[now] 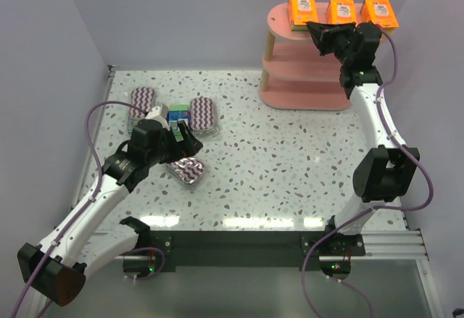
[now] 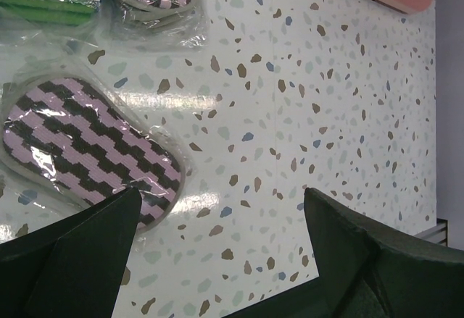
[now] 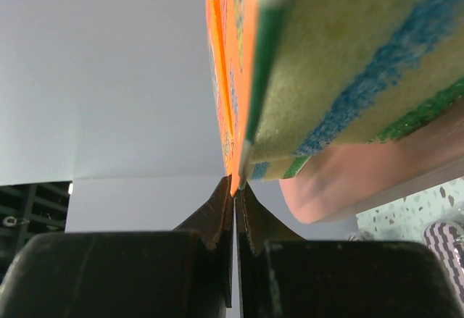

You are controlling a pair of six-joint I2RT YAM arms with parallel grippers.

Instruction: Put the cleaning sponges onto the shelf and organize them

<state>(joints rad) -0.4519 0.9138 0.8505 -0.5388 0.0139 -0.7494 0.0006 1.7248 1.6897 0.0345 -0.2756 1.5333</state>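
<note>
At the top board of the pink shelf (image 1: 301, 68), far right: the right fingers (image 3: 217, 220) are pressed flat together with nothing visible between them. Their tips touch the lower corner of the leftmost orange sponge pack (image 1: 301, 10), whose yellow, blue and green side fills the upper right of the right wrist view. Two more orange packs (image 1: 341, 11) (image 1: 380, 12) lie in a row to its right on the same board, each a little apart from the next.

At the near left of the speckled bench (image 1: 290, 159): the left fingers (image 2: 80, 256) stand spread wide above the surface, grasping nothing. A purple-white zigzag sponge in clear wrap (image 1: 188, 169) lies just beside them on the near side, one end under a finger in the left wrist view. Farther back, a blue-green box (image 1: 176, 115) sits between two more zigzag sponges (image 1: 143, 101) (image 1: 204, 113), partly hidden by the arm; how many boxes lie there cannot be told. All of these rest on the bench, well apart from the shelf.
</note>
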